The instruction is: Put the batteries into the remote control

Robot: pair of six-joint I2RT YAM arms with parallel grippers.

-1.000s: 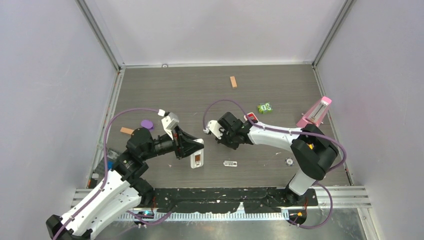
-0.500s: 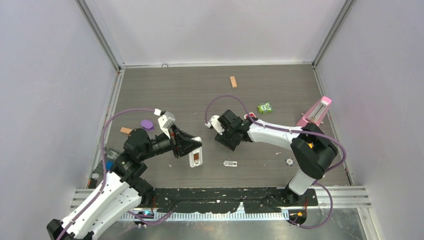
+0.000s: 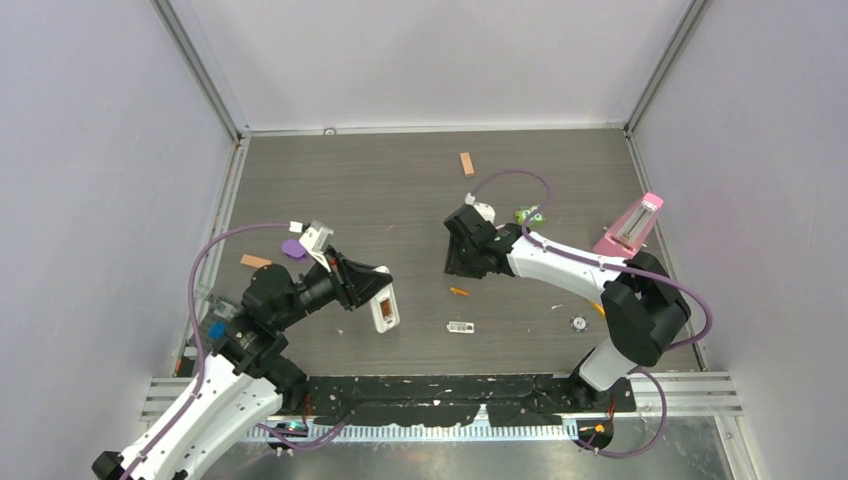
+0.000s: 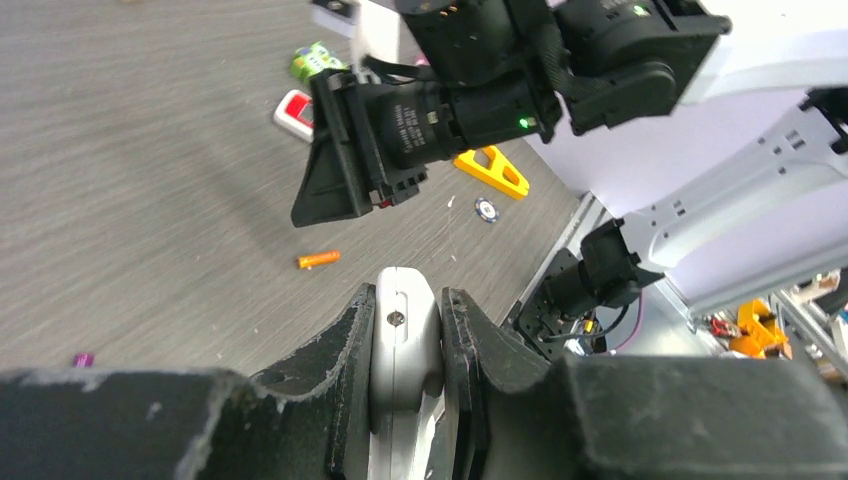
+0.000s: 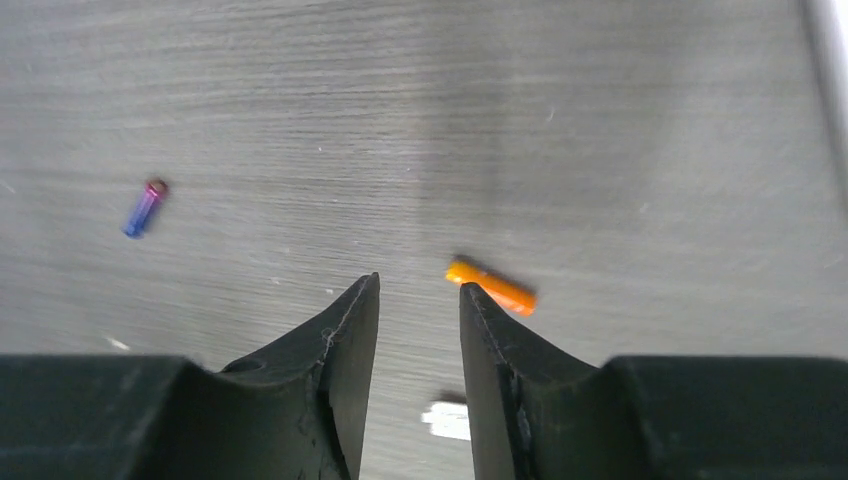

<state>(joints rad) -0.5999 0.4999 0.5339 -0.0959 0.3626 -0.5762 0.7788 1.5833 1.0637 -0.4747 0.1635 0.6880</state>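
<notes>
1. Writing: a small white tag (image 3: 460, 326) lies on the surface (image 3: 400, 180), on the near side of the right claw. Its dark print is too small to read.
2. Left claw (image 4: 406, 300): pressed together on the remote control (image 4: 402, 340), pinching its narrow white sides. The remote is held tilted above the surface, and the overhead view shows a brownish recess in its upward face.
3. Right claw (image 5: 418, 285): the fingers are parted by a narrow gap with nothing between them, and they hang above the surface.
4. Orange battery (image 5: 490, 285): lies flat on the surface just right of the right claw's fingertips in its wrist view – untouched. Seen from overhead, it is near of that claw.
5. Blue-purple battery (image 5: 143, 208): lies on the surface, well apart to the left in the same wrist view.
</notes>
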